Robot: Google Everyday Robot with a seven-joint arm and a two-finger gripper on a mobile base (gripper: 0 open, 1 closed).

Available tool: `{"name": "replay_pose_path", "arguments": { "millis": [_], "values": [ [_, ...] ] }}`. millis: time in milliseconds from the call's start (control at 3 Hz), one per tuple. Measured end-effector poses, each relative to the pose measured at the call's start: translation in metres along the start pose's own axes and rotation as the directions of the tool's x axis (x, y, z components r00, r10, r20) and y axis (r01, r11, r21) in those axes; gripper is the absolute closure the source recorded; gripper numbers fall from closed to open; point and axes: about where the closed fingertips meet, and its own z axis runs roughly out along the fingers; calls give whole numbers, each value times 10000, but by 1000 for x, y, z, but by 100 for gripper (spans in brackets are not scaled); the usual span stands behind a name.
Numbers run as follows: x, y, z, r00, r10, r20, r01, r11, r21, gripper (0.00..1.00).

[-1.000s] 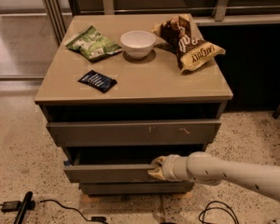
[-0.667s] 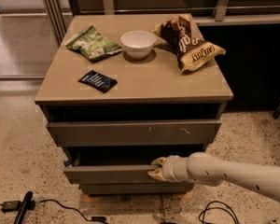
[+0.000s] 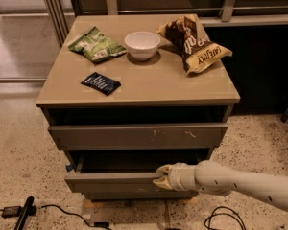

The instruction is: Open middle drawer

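Scarcely changed since a second ago: white gripper [image 3: 162, 177] at top edge of plain grey-brown middle drawer [image 3: 110, 181], partway out; clamped or not, cannot tell.

One camera looks down at the cabinet [image 3: 149, 83] from its front, fairly near; jaws low, just right of centre

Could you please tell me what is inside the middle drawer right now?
The middle drawer is pulled partly out, but only a dark, shadowed gap shows; the top drawer overhangs it, so any contents are hidden. The gripper is at its front's upper edge.
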Motion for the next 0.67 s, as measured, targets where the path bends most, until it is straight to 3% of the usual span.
{"name": "replay_pose_path", "arguments": {
  "millis": [667],
  "values": [
    [0, 0, 0, 10000, 0, 0, 0, 10000, -1, 23]
  ]
}}
